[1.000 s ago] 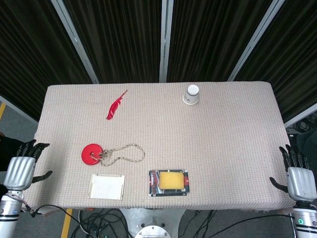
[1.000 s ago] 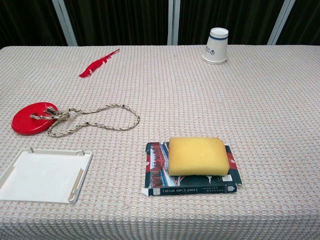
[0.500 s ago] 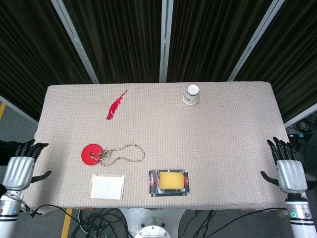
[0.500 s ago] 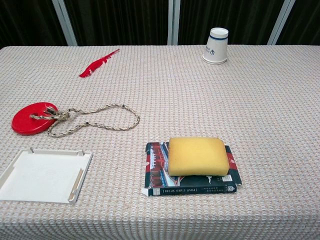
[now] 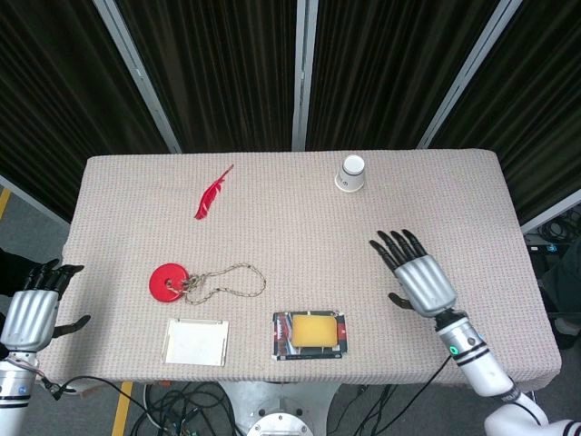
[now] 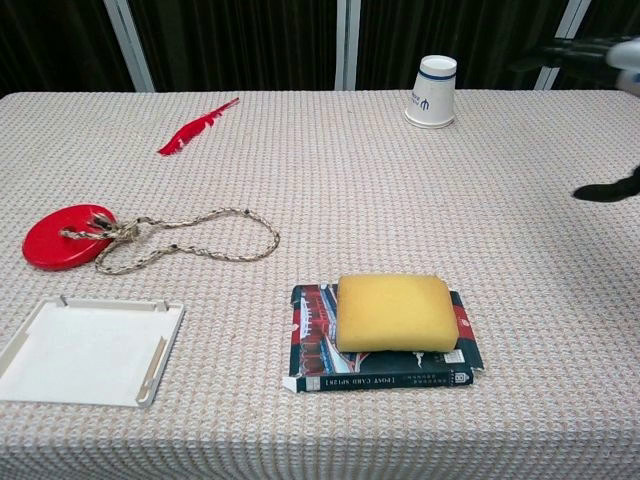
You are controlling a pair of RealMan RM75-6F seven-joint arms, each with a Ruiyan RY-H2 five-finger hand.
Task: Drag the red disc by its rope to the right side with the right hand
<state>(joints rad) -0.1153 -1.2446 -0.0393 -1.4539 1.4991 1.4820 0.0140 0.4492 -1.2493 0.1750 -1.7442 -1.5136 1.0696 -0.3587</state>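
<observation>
The red disc (image 5: 168, 282) (image 6: 62, 235) lies flat on the left part of the table, its beige rope (image 5: 232, 282) (image 6: 195, 238) looping out to the right of it. My right hand (image 5: 416, 277) (image 6: 608, 60) hovers open over the right half of the table, fingers spread, far from the rope's loop. In the chest view only its dark fingertips show at the right edge. My left hand (image 5: 29, 309) hangs open off the table's left edge, holding nothing.
A red feather (image 5: 211, 196) lies at the back left and a white paper cup (image 5: 351, 173) stands upside down at the back. A yellow sponge (image 5: 313, 330) sits on a card box (image 6: 380, 368) near the front edge, beside a white tray (image 5: 195, 342).
My right hand has swung in from beyond the table's right edge to above the table's right half. The left hand, disc and rope have stayed put.
</observation>
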